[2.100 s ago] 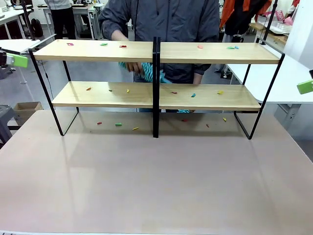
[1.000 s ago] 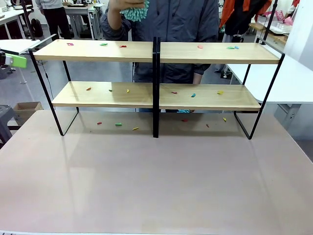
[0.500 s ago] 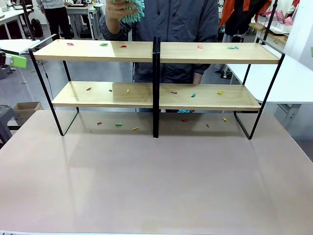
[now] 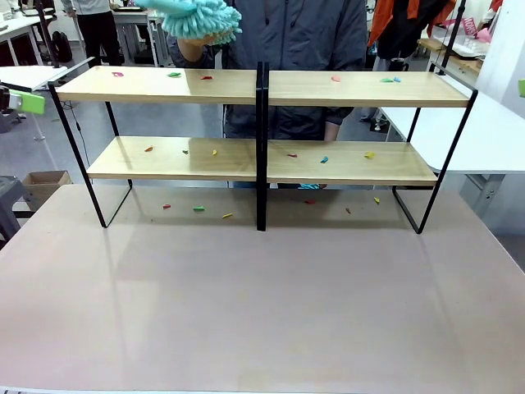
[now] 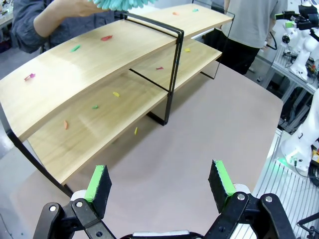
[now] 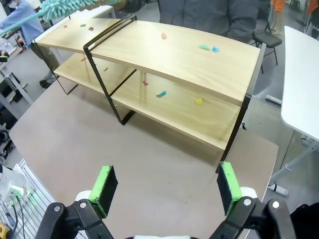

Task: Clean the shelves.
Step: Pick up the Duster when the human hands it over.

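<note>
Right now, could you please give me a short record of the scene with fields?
shelves: two tiers, coloured scraps on all four boards
table: a few scraps under the shelves
duster: teal, in the person's hand, above the top left board
left gripper: jaws open, empty
right gripper: jaws open, empty

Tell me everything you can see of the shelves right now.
The shelves are a wide two-tier rack: four light-wood boards in a thin black metal frame with a black central upright. It stands upright at the far side of the table. Small coloured scraps lie on both tiers. A teal duster is held above the upper left board, clear of it.
</note>
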`<state>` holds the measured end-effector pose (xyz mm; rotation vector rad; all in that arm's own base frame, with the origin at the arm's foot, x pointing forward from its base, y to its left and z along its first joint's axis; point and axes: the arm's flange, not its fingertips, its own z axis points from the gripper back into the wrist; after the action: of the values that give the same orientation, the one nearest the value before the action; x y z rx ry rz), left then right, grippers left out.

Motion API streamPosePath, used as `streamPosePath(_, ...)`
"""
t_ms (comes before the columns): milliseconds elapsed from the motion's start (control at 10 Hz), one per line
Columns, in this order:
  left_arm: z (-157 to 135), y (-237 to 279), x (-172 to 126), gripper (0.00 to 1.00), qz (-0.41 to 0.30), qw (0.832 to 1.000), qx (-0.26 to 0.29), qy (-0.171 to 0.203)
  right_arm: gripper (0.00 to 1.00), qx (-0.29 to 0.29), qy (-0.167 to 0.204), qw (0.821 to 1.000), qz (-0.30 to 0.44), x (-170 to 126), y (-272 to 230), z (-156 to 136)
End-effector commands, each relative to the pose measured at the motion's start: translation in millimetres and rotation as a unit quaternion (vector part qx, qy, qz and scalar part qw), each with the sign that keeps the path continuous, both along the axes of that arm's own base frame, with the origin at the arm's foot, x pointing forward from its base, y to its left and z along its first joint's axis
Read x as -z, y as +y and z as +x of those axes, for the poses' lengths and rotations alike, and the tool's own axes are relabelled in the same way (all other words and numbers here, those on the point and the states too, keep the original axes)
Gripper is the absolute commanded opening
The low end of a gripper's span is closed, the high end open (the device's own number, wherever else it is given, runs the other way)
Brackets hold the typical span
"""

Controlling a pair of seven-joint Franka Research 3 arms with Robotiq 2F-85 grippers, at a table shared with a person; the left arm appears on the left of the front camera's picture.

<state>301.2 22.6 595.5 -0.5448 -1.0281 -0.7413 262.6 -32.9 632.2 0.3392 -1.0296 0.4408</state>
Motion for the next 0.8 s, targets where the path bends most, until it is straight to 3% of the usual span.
streamPosePath(0, 1, -3, -1, 1.00, -0.004, 1.000, 0.005, -0.004, 1.00, 0.000, -0.002, 1.000, 0.001, -1, -1, -1)
streamPosePath(600, 0, 0, 0, 1.00, 0.000, 1.000, 0.000, 0.000, 1.00, 0.000, -0.002, 1.000, 0.001, -1, -1, -1)
streamPosePath(700, 22, -2, -6, 1.00, -0.045, 0.994, 0.054, 0.090, 1.00, 0.000, -0.002, 1.000, 0.001, -1, -1, -1)
